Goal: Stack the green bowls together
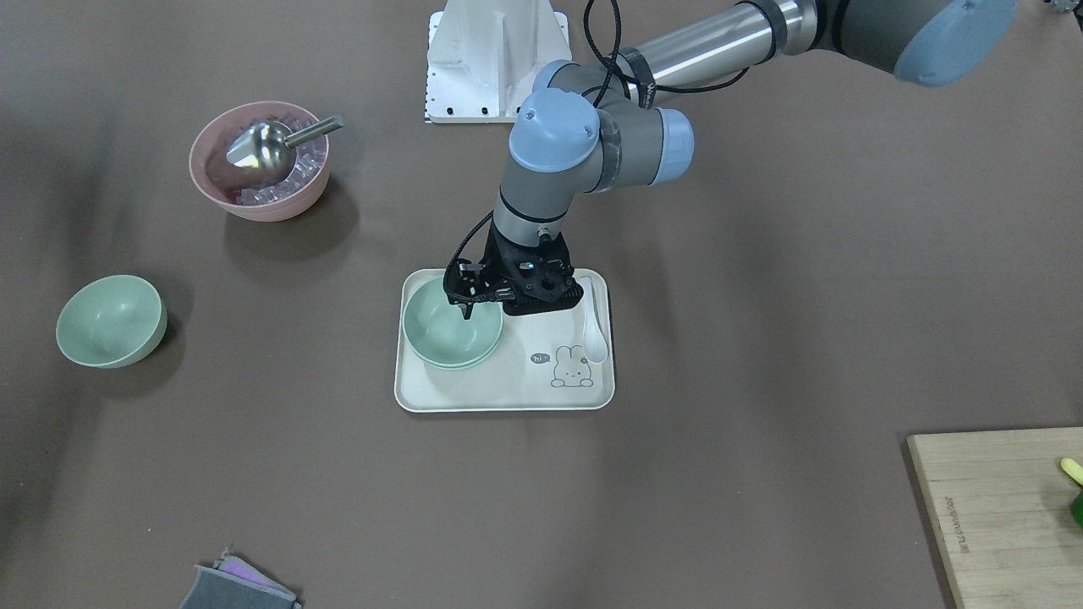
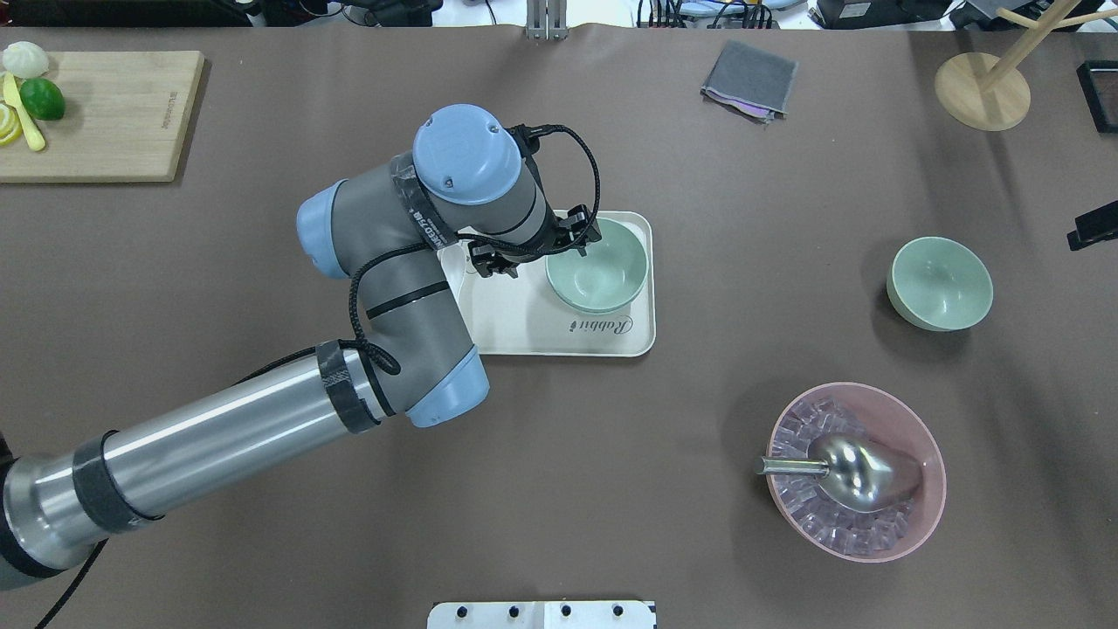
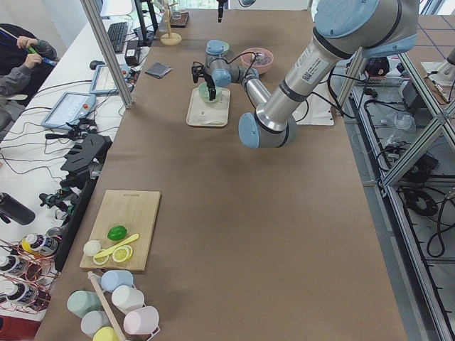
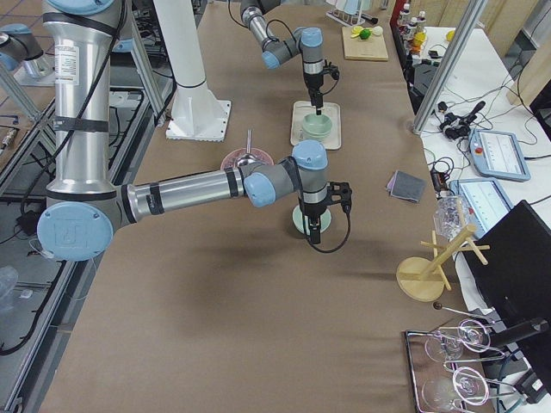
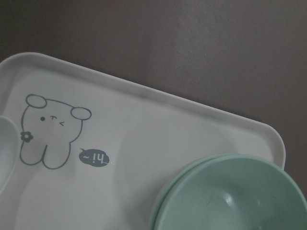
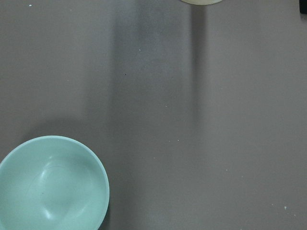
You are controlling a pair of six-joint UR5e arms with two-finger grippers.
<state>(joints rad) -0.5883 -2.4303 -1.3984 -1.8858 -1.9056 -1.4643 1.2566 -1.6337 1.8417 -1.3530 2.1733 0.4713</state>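
Note:
Two green bowls (image 2: 598, 271) sit nested on the white rabbit tray (image 2: 559, 336); both rims show in the left wrist view (image 5: 230, 196). My left gripper (image 1: 461, 300) hangs over the stack's rim on the robot's side. It looks open, with its fingertips above the bowls. The third green bowl (image 2: 940, 284) stands alone on the table to the right; it also shows in the front view (image 1: 110, 320) and the right wrist view (image 6: 50, 184). My right gripper (image 4: 313, 231) hangs near this lone bowl; it is open.
A pink bowl (image 2: 917, 515) with ice and a metal scoop (image 2: 860, 472) stands near the lone bowl. A white spoon (image 1: 595, 326) lies on the tray. A cutting board (image 2: 96, 114), a grey cloth (image 2: 749, 80) and a wooden stand (image 2: 983, 87) line the far edge.

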